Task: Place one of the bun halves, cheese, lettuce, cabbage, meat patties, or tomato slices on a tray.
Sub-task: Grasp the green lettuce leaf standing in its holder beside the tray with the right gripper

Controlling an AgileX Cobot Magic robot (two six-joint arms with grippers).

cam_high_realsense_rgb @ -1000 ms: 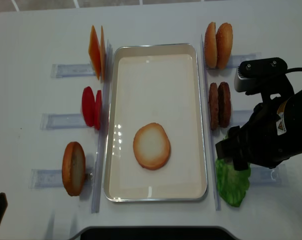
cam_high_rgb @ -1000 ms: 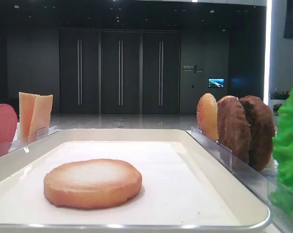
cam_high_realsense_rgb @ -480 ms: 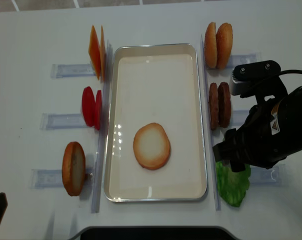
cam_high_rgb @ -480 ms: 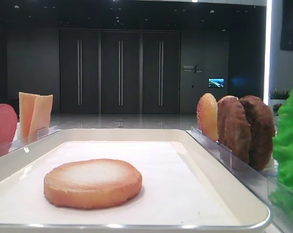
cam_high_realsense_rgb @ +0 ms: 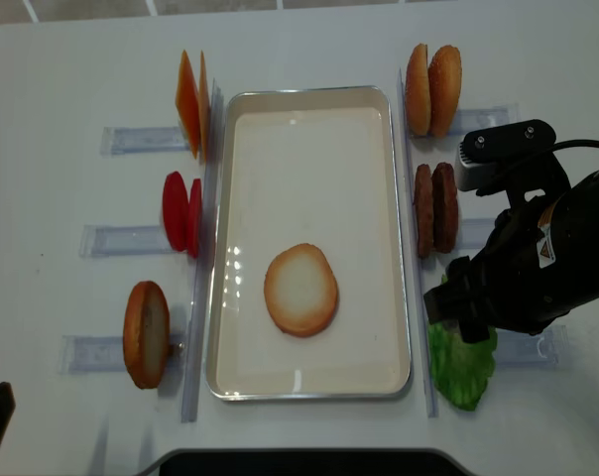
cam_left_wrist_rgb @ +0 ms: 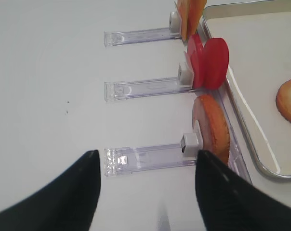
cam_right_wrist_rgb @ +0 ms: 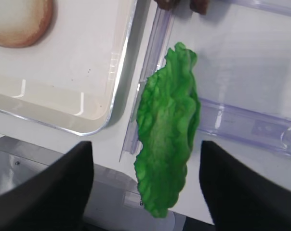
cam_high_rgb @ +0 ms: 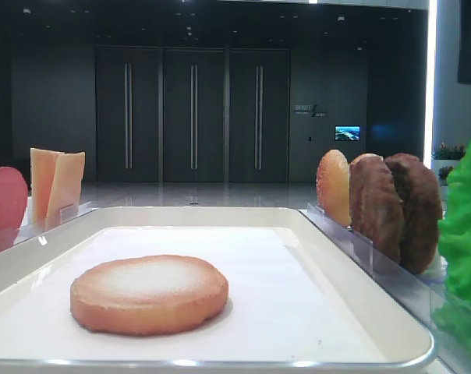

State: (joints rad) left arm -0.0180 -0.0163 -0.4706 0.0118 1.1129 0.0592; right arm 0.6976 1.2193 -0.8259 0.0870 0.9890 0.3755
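Moved: right gripper (cam_right_wrist_rgb: 145, 183) has drifted slightly over the lettuce (cam_right_wrist_rgb: 168, 130).
Right gripper: jaws spread wide, holding nothing.
Left gripper (cam_left_wrist_rgb: 146, 192): spread wide, empty.
Tray (cam_high_realsense_rgb: 309, 119): one bun half (cam_high_realsense_rgb: 300, 290) lying flat.

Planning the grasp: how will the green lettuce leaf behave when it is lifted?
The lettuce looks thin and ruffled, but it probably holds its shape. It seems light. Standing on edge against its clear holder, it may tip over if nudged by the open right pincer.

We see the lettuce (cam_high_realsense_rgb: 462, 367) partly covered from overhead by the right arm (cam_high_realsense_rgb: 538, 268). In the low front view the tomato slice (cam_high_rgb: 3, 209) is cut off at the left edge, and the tray (cam_high_rgb: 220, 216) at the bottom.
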